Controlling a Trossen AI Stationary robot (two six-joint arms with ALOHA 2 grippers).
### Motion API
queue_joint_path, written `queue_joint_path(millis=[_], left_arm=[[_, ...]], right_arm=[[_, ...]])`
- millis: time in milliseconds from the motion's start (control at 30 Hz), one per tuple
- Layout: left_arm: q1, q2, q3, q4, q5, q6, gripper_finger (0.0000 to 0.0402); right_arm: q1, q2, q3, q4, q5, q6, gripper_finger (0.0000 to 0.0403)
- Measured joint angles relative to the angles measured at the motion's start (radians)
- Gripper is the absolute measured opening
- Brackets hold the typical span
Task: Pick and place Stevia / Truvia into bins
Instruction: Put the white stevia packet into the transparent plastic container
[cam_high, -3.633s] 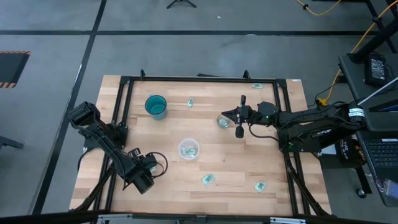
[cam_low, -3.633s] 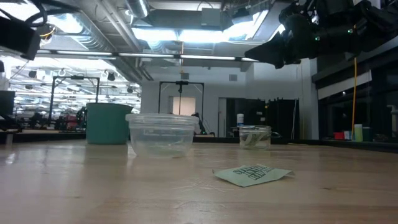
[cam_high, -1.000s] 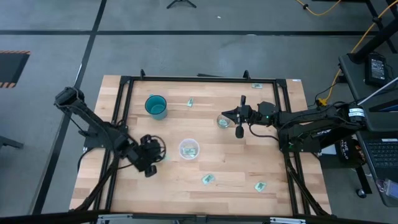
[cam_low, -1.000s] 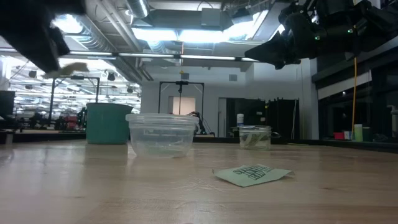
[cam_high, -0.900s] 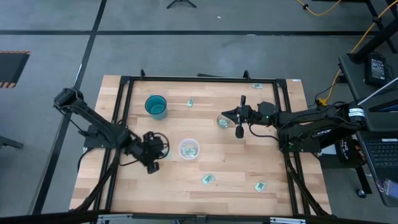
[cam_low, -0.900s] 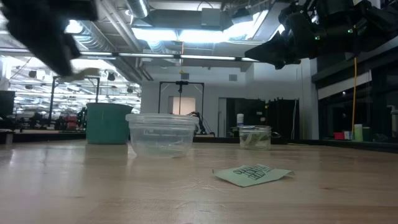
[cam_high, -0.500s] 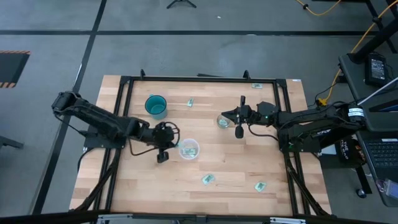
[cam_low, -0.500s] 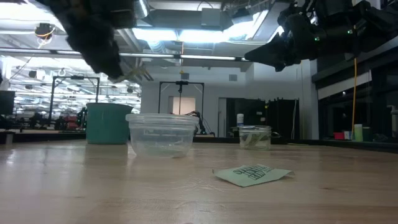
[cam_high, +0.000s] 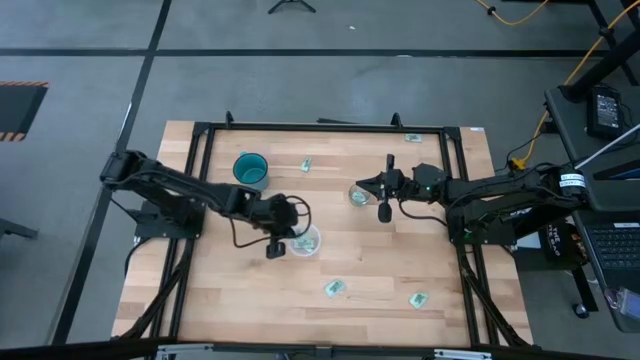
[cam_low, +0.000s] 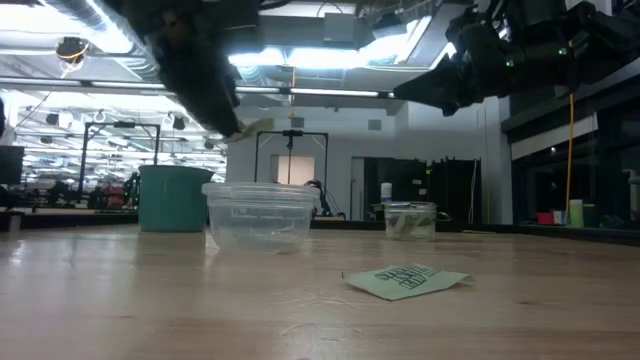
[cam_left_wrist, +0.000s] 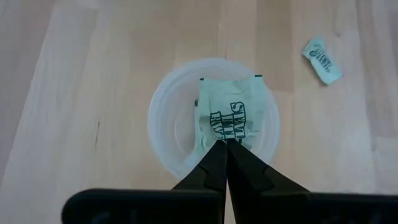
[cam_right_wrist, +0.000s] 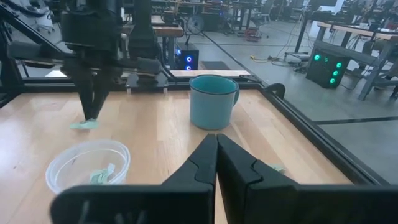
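My left gripper is shut on a pale green Stevia / Truvia packet above the wide translucent whitish cup, which holds another packet. My right gripper is shut and holds nothing; it hangs above the small clear glass, which has packets in it. The teal cup stands at the far left. Loose packets lie flat on the table near the front edge and at the back. My left gripper pinches the packet's near short edge between its two fingertips. The fingers point down, slanting toward the table's right. The packet sticks out from the tips nearly level, lifted clear above the whitish cup's rim.
A black metal frame runs around the wooden table top. Bare wood lies between the cups and the front edge, apart from the two packets there. The room beyond the table holds benches and equipment.
My left gripper has swung from the table's left side toward the right and a little toward the far edge, carrying the packet in its shut fingers until it hangs over the whitish cup. My right arm has kept still.
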Motion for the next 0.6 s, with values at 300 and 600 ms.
queue_joint_path(millis=[300, 600], left_arm=[[0.010, 0.201, 0.238, -0.256, -0.002, 0.111, 0.0002], [0.013, 0.299, 0.296, -0.269, -0.004, 0.219, 0.0002]], right_arm=[[0.000, 0.010, 0.000, -0.014, 0.000, 0.039, 0.0014], [0.000, 0.010, 0.000, -0.062, 0.000, 0.051, 0.0014]])
